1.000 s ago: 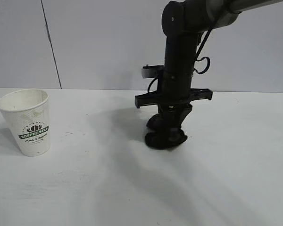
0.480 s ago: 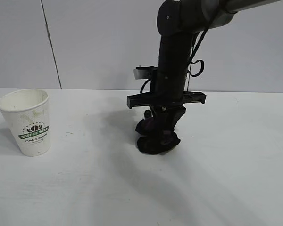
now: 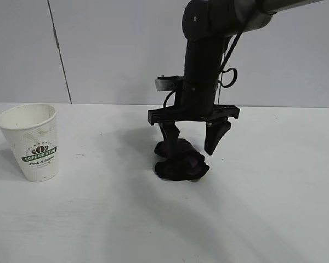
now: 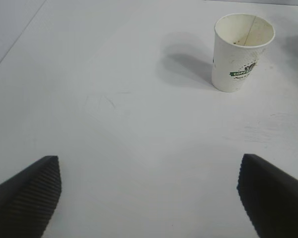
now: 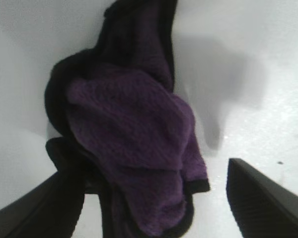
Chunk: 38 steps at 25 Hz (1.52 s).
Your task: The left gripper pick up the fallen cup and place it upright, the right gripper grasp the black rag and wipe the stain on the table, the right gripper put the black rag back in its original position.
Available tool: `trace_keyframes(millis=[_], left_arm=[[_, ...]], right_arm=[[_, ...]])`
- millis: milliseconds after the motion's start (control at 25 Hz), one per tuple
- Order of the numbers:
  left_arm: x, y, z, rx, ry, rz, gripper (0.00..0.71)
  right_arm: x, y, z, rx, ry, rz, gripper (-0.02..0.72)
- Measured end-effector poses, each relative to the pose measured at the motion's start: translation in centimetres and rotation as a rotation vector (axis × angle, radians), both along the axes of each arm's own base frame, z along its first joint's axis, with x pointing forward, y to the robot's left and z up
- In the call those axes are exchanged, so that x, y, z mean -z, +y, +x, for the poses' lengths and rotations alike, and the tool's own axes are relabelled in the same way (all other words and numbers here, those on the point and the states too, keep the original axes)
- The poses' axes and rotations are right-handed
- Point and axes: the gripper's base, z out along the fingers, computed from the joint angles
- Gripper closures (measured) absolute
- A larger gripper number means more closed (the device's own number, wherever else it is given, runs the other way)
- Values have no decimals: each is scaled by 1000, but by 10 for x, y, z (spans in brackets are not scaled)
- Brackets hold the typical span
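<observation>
A: Black-purple cloth — the black rag lies bunched on the white worktop, near the middle. The right gripper points straight down over it, fingers spread apart. One finger touches or sits just beside the far upper edge of the rag; the other finger hangs clear of the cloth, off to its right side.

B: Is the rag held?

A: No. In the right wrist view the rag rests on the surface between the two finger tips, and neither pinches it. Fuzzy purple face up, black edges folded round.

B: The cup?

A: The cup stands upright at the far left of the worktop, well apart from the rag — white paper, green "COFFEE STAR" logo facing the outside camera. A thin seam line inside it shows in the left wrist view.

B: Left arm?

A: The left gripper is held back from the cup, angled down at bare worktop, fingers wide apart, nothing between them.
</observation>
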Motion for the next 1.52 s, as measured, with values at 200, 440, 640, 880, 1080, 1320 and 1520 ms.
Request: trace_keyframes(millis=[200,440,640,880,1080,1320,1520], left_arm=[[0,0,0,0,0,0,16],[0,0,0,0,0,0,16],[0,0,0,0,0,0,16],[0,0,0,0,0,0,16],[0,0,0,0,0,0,16],[0,0,0,0,0,0,16],[0,0,0,0,0,0,16]], right_arm=[[-70,-39,5,58,-180,-56,146],[-156,-134,1,260,-364,-86,146],[-224,-231,-33,478,-504,-116,146],[-297,-317,-111,718,-674,-173,146],[-344,-317,-169,751,-810,-92,146],[-404,-268,-258,628,-1057,-23,146],[-436,-216,-375,561,-1322,-24,146]])
